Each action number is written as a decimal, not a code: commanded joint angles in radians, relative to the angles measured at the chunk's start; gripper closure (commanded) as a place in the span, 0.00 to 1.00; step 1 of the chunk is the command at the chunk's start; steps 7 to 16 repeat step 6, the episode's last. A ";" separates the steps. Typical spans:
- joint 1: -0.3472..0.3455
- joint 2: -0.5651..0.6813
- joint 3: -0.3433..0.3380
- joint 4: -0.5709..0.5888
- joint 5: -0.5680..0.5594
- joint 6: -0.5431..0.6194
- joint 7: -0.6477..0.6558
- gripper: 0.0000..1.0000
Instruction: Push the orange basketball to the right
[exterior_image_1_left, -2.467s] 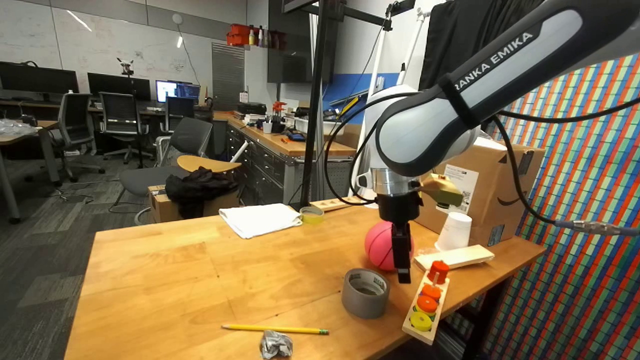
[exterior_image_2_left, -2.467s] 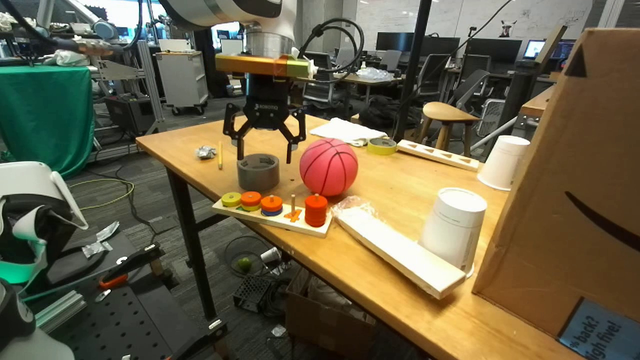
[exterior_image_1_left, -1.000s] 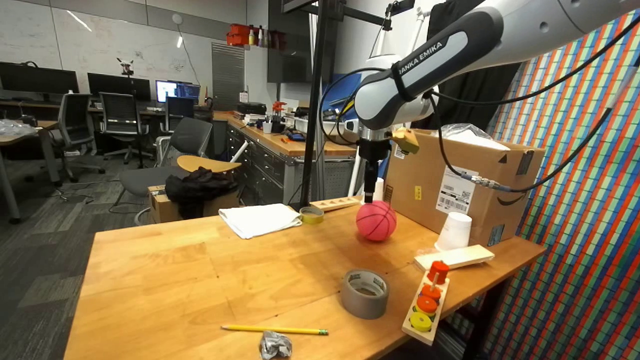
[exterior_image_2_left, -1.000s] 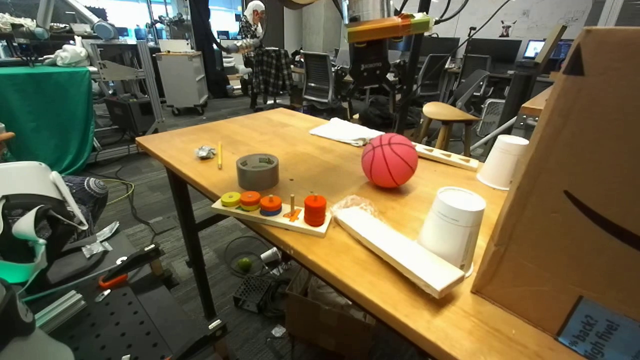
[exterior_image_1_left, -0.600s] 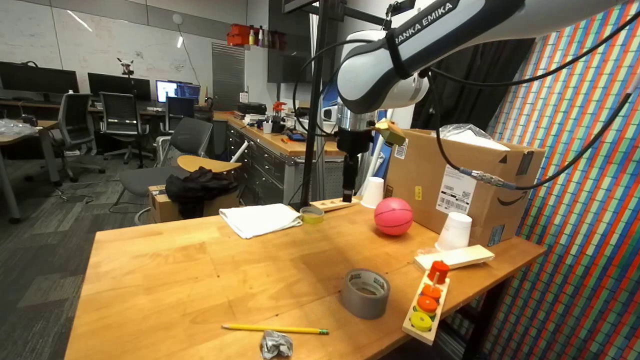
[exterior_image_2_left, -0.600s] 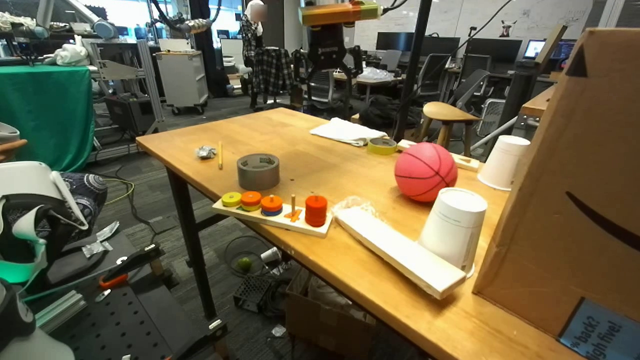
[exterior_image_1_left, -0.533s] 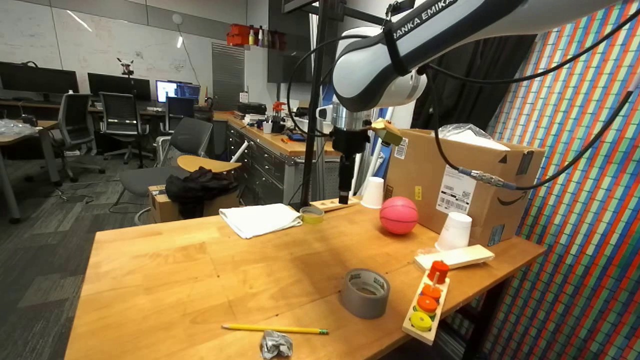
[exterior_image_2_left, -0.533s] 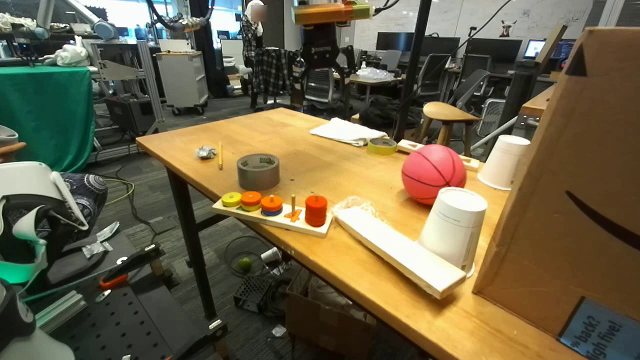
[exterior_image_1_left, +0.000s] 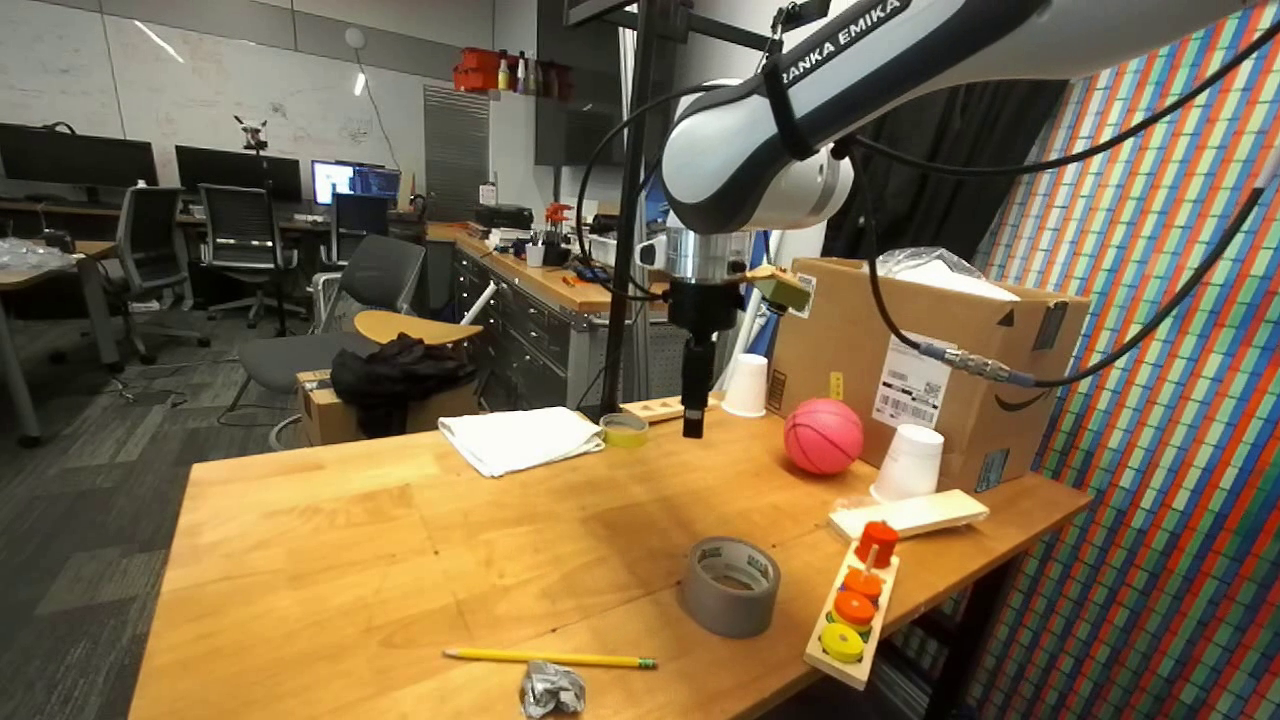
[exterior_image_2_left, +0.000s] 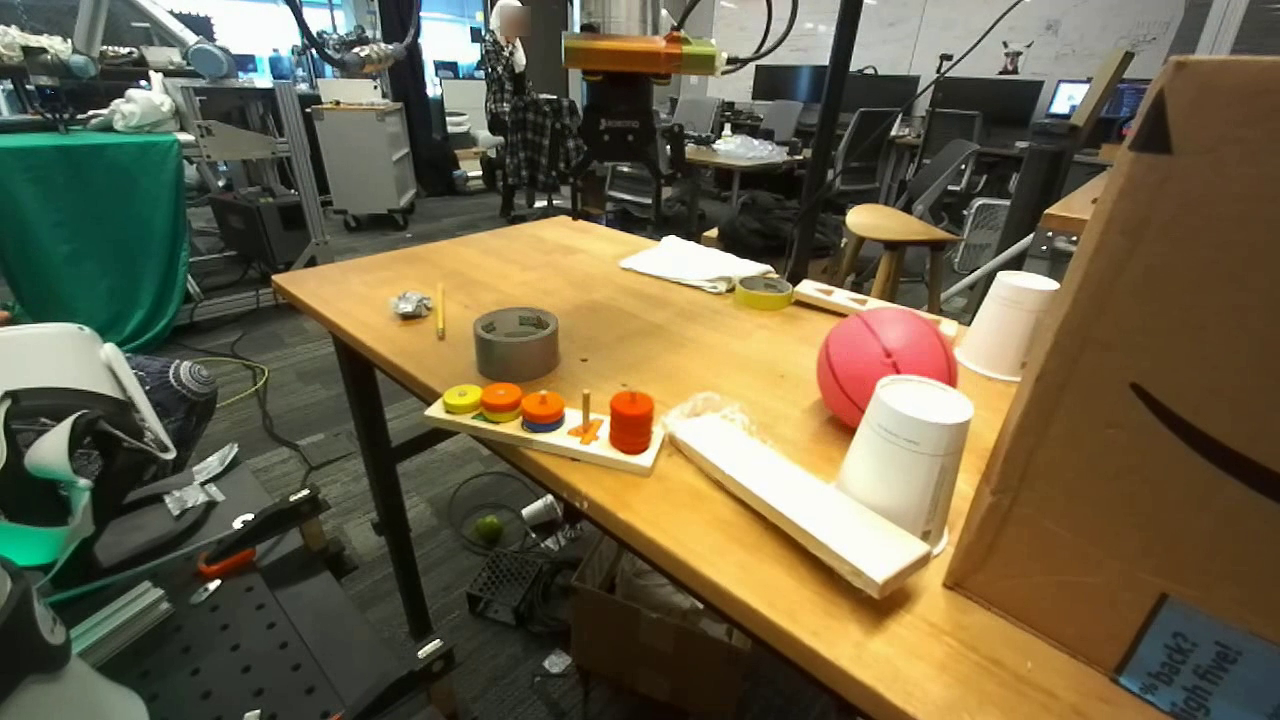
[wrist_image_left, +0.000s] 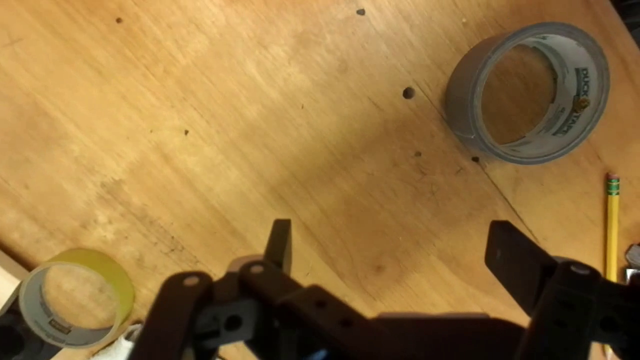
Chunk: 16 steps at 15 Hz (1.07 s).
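Fingers (wrist_image_left: 517, 265) hang above the bench (exterior_image_1_left: 380, 560), spread wide, with only bare wood showing between them. Off to their right in both exterior views sits the ball (exterior_image_1_left: 823, 437), apart from them and outside the wrist view. I'd guess hollow rubber or vinyl: light, with a little give, hard to damage, more grippy than slick, and quick to roll. No pinch should be needed; whether the opening would span it I cannot tell. Best contact is probably the cheek facing the fingers, about mid-height, with a slow, flat shove, since pressing high could squirt it sideways. Beyond the ball from the fingers stand an upturned cup (exterior_image_1_left: 910, 462), just beside it with a narrow gap, and a cardboard box (exterior_image_1_left: 960, 420). That cup would likely tip if bumped.
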<state>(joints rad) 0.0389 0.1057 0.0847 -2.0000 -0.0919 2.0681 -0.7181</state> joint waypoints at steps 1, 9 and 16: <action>-0.004 0.002 -0.006 -0.002 0.007 -0.002 0.000 0.00; -0.013 0.003 -0.013 -0.006 0.020 -0.002 0.000 0.00; -0.013 0.003 -0.013 -0.006 0.020 -0.002 0.000 0.00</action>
